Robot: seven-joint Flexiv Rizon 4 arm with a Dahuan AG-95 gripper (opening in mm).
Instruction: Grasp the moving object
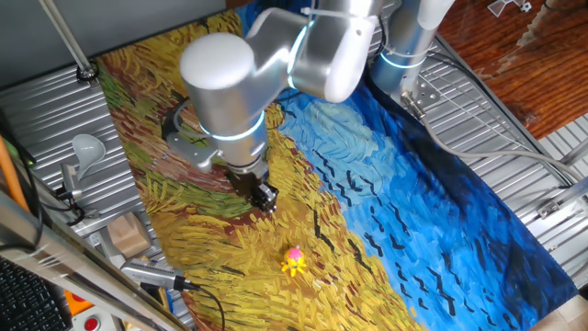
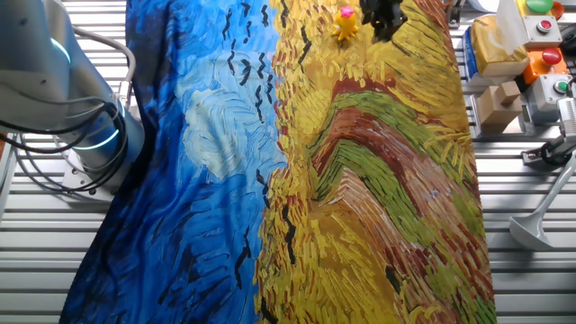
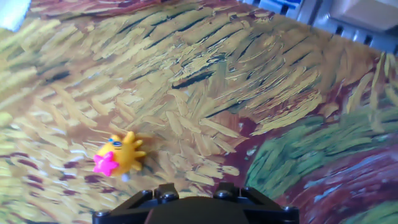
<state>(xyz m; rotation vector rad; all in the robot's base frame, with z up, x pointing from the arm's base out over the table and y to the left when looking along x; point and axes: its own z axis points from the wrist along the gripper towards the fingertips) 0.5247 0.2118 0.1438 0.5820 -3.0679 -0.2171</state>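
Observation:
The moving object (image 1: 294,261) is a tiny toy with a pink top and yellow spiky legs, standing on the yellow part of the painted cloth (image 1: 386,211) near its front edge. It also shows in the other fixed view (image 2: 345,24) and low on the left of the hand view (image 3: 118,155). My gripper (image 1: 266,200) hangs well above the cloth, a short way behind and to the left of the toy, apart from it. It shows as a black shape in the other fixed view (image 2: 382,18). Only its black base (image 3: 194,202) and the tips of its two fingers show in the hand view. The jaws look open and empty.
A wooden block (image 1: 129,234) and a grey tool (image 1: 152,274) lie beside the cloth's left edge. A white scoop (image 1: 81,152) lies on the ribbed metal table (image 1: 55,119). Button boxes (image 2: 549,54) and a cardboard box (image 2: 499,99) stand past the cloth's edge.

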